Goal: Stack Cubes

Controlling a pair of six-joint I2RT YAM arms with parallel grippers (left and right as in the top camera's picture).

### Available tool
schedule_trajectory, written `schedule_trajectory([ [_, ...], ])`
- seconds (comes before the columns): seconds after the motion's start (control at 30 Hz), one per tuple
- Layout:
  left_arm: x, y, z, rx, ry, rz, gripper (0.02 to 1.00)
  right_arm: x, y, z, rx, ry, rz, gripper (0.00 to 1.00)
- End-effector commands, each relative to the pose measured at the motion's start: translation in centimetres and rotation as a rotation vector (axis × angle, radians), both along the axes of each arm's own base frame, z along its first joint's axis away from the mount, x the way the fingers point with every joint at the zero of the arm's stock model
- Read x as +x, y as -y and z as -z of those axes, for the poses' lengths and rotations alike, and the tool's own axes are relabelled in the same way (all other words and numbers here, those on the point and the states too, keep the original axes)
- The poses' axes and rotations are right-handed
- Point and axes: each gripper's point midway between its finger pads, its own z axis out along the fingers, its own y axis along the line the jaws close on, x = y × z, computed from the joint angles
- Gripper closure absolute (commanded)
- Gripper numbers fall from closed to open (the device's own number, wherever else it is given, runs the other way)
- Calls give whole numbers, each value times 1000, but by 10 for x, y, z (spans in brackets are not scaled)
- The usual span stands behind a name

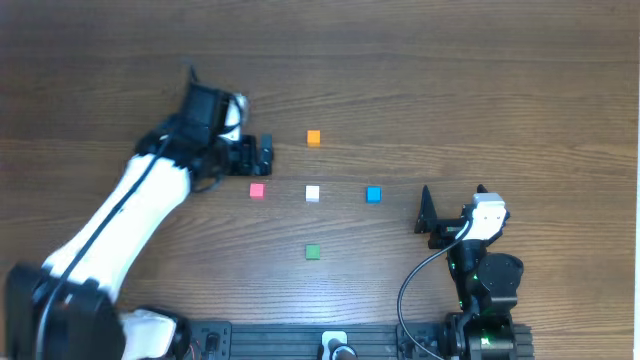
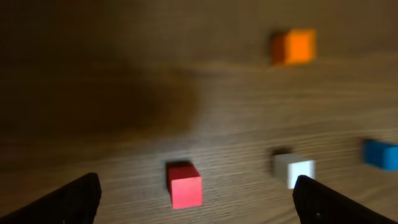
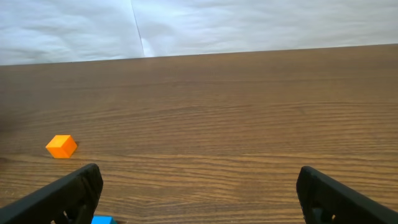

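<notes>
So, standing by the bench right now: five little cubes sit on the wooden table [image 1: 500, 80], all single, none on top of another. The red cube [image 2: 185, 185], white cube [image 1: 312, 193] and blue cube [image 1: 373, 194] make a row across the middle with clear gaps between them. The orange cube [image 1: 314, 138] sits on the far side of the white one, away from the arm bases, and the green cube [image 1: 312, 252] is on the near side of it. It's a rough plus shape with white in the centre.

The left arm stretches out over the table, and the left gripper [image 2: 196, 205] has its fingers [image 2: 68, 202] spread really wide with nothing between them but air. From its wrist camera the red cube lies on the wood in the gap between the two fingers, closer to one than the other and touching neither. The white cube is just inside the other finger, while blue and orange are farther off. From overhead the gripper head sits near the red cube, just past it, with the orange cube off to the side.

The right arm is tucked close to its base. The right gripper [image 3: 199, 193] is also wide open, fingers far apart, carrying nothing. The blue cube is the nearest one to it, off to its left seen from above and not touching. In its wrist camera that cube just peeks in beside one finger, with the orange cube farther out on the wood.
</notes>
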Motion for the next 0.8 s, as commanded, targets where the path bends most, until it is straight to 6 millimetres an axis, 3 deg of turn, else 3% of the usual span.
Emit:
schedule_trajectory([
  [0.03,-2,8,32,76,-81,-37,23,0,-1,2,0,2,-7,7],
  [0.4,-18,7,65,185,-173,-34,38,0,-1,2,0,2,-7,7],
  [0.8,-31,4,78,242,-231,-15,47,0,-1,2,0,2,-7,9],
])
